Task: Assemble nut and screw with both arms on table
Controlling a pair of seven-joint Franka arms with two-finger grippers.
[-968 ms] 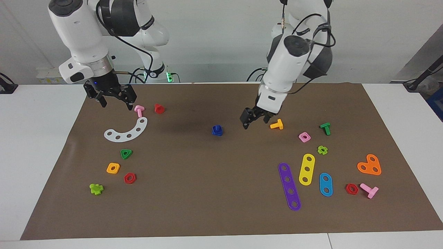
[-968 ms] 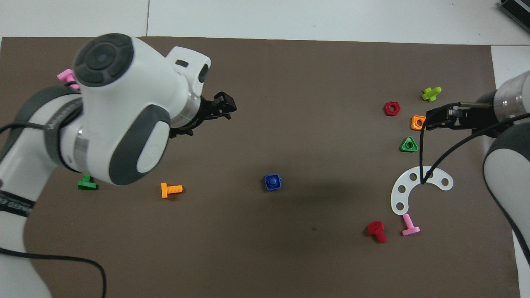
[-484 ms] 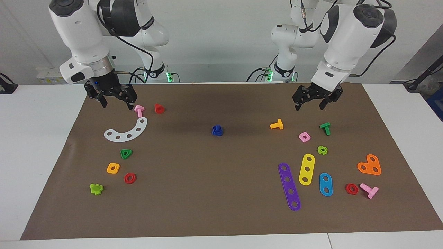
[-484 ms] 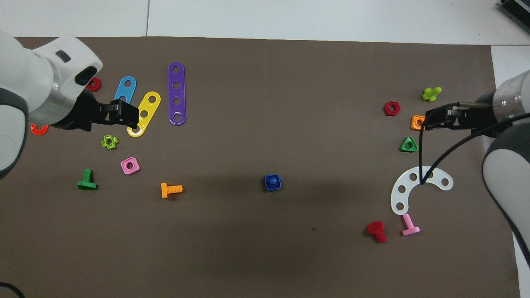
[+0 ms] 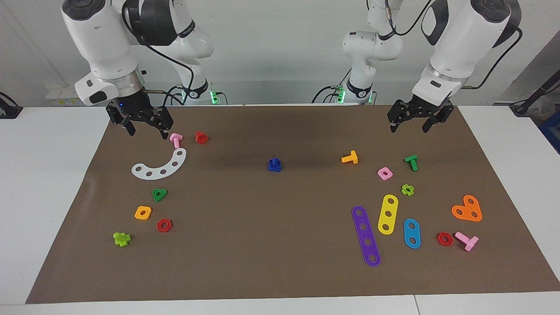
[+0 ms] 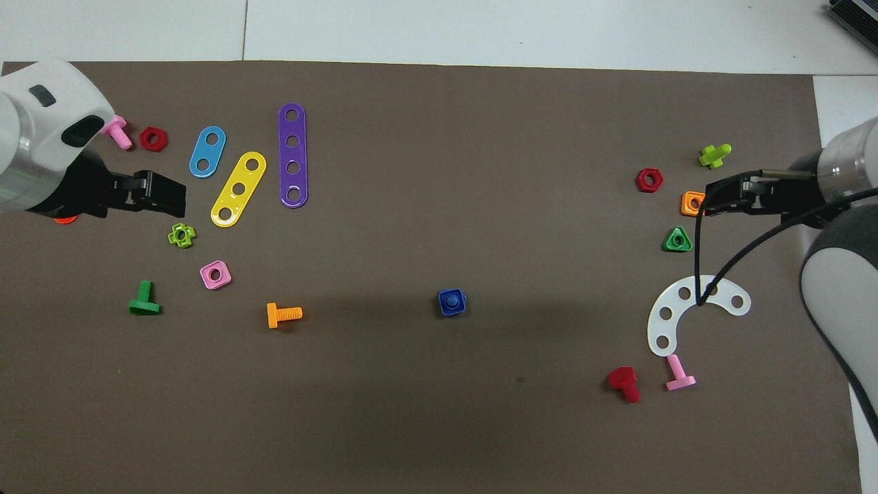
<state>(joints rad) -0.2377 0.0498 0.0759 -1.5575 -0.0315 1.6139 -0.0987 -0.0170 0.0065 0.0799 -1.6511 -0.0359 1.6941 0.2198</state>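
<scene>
The dark-blue nut [image 5: 274,167] lies at the middle of the brown mat [image 5: 262,236] on the white table [image 5: 43,175]. The dark-blue screw [image 5: 274,161] stands in its hole, and the two read as one piece. In the overhead view the screw [image 6: 451,299] shows as a round stub inside the squarish nut [image 6: 461,309]. My left gripper [image 5: 409,125] is open and empty, raised over the mat's edge at the left arm's end; it also shows in the overhead view [image 6: 180,197]. My right gripper [image 5: 147,131] is open and empty, up beside an orange nut [image 5: 176,139]; it also shows in the overhead view [image 6: 708,200].
At the left arm's end lie an orange bolt [image 5: 350,158], a green bolt [image 5: 411,162], a pink nut [image 5: 385,173] and several coloured hole strips [image 5: 365,235]. At the right arm's end lie a white curved strip [image 5: 160,166], a red bolt [image 5: 201,137] and several nuts [image 5: 164,225].
My left arm has swung away from beside the blue piece, past the orange bolt, back and up toward its own end. The right arm and the blue piece have not moved.
</scene>
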